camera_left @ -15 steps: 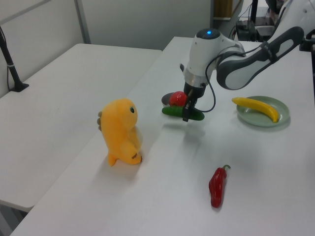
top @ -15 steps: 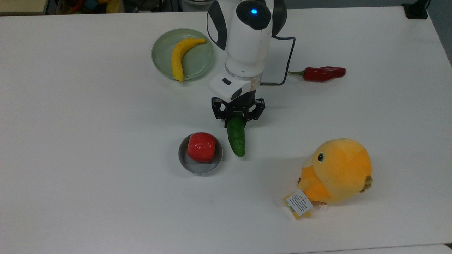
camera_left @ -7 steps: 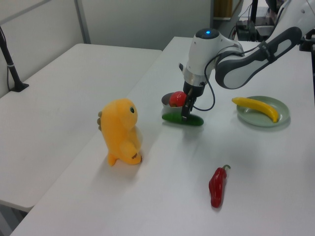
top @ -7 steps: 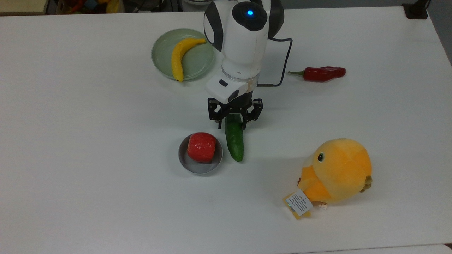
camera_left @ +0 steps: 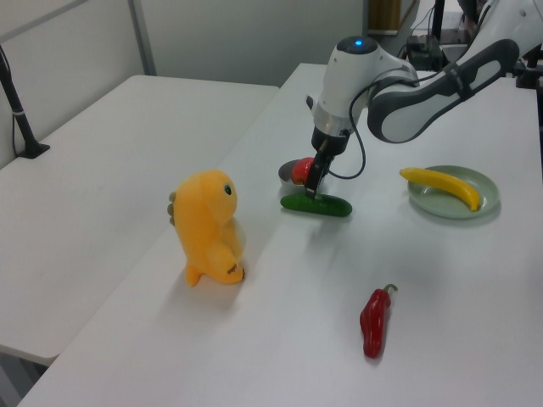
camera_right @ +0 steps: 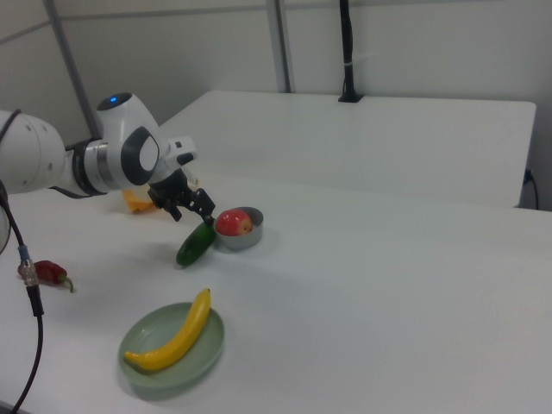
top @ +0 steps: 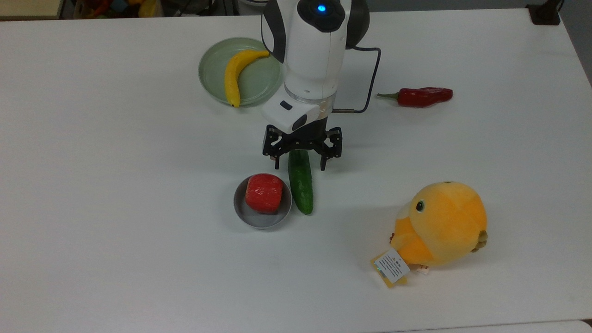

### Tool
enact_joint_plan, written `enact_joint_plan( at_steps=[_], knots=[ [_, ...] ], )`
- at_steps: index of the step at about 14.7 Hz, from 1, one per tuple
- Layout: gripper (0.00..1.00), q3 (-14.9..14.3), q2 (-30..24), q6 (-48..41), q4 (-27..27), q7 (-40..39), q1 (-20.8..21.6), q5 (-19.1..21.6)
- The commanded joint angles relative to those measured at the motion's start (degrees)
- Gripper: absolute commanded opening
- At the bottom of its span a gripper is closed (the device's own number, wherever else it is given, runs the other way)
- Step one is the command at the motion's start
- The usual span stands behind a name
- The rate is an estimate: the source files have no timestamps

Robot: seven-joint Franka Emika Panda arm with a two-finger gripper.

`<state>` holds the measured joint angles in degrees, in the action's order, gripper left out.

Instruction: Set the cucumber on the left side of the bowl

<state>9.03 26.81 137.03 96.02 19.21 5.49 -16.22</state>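
The dark green cucumber lies flat on the table, touching or almost touching the top view's right side of the small grey bowl. A red fruit sits in that bowl. My gripper hangs open over the cucumber's end nearest the arm, one finger on each side and clear of it. The left view has the cucumber lying in front of the bowl, with the gripper just above it. In the right view the cucumber lies on the right view's left of the bowl.
A pale green plate with a yellow banana stands behind the arm's left in the top view. A red pepper lies at the top view's right, and an orange plush toy sits at the front right.
The cucumber came down onto the table and shifted toward the bowl. The fingers spread apart and let it go, and the gripper has lifted slightly.
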Motion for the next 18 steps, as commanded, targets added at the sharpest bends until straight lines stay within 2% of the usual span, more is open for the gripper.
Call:
enact_joint_plan(
  at_steps=[1, 5, 8, 11, 12, 13, 14, 18],
  knots=[
    [1.00, -0.1, -6.5, -10.4, 0.4, -0.7, 0.1, 0.7],
    [1.00, -0.6, -11.9, -16.8, 0.5, -0.7, 0.0, 5.0],
    [1.00, -1.2, -16.5, -24.7, 1.0, -0.7, 0.7, 5.1],
    [1.00, -5.1, -23.2, -32.2, 1.7, -0.8, 2.8, 5.9],
    [1.00, -6.6, -24.8, -32.6, 1.7, -0.8, 3.6, 7.9],
    [1.00, -9.3, -27.0, -32.4, 2.5, -2.2, 4.8, 11.7],
    [1.00, -10.2, -27.9, -32.7, 2.7, -4.7, 5.3, 12.9],
    [1.00, -10.8, -28.7, -33.3, 2.5, -8.1, 4.9, 15.1]
  ],
)
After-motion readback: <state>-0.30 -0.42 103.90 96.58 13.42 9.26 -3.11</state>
